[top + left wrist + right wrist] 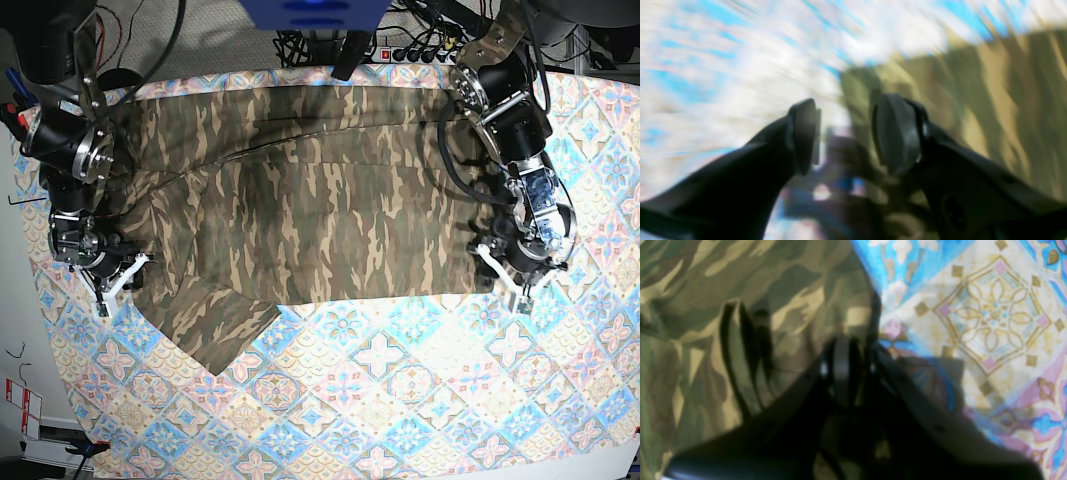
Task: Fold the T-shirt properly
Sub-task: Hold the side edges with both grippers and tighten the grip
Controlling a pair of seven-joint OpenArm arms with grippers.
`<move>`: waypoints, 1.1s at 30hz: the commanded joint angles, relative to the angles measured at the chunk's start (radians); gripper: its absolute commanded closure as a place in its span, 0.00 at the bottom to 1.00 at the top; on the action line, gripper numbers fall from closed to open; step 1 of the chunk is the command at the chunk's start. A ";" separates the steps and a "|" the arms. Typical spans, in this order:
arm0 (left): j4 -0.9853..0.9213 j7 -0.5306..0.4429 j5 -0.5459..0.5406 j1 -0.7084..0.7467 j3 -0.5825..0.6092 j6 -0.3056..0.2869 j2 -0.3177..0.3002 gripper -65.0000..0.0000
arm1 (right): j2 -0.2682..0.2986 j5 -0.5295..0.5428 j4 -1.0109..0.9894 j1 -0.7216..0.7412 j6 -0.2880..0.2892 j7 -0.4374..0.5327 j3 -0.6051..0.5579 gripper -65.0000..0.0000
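Your left wrist view is smeared: the tablecloth pattern and the T-shirt camouflage streak into blur. In your right wrist view, the right pincer is a dark silhouette hiding any cloth inside.

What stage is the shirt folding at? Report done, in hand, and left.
Done: the T-shirt lies across the tablecloth with its body seemingly doubled into a wide band. In hand: the right claw is shut at the cloth's edge, though a grip cannot be confirmed; the left claw is open at the opposite edge, holding nothing. Left: one sleeve sticks out, and the band needs folding smaller.
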 commanded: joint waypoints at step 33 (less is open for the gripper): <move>-0.213 0.096 -0.009 -0.017 0.097 -0.120 0.044 0.91 | -0.005 -0.047 -0.015 -0.012 0.039 -0.112 -0.009 0.92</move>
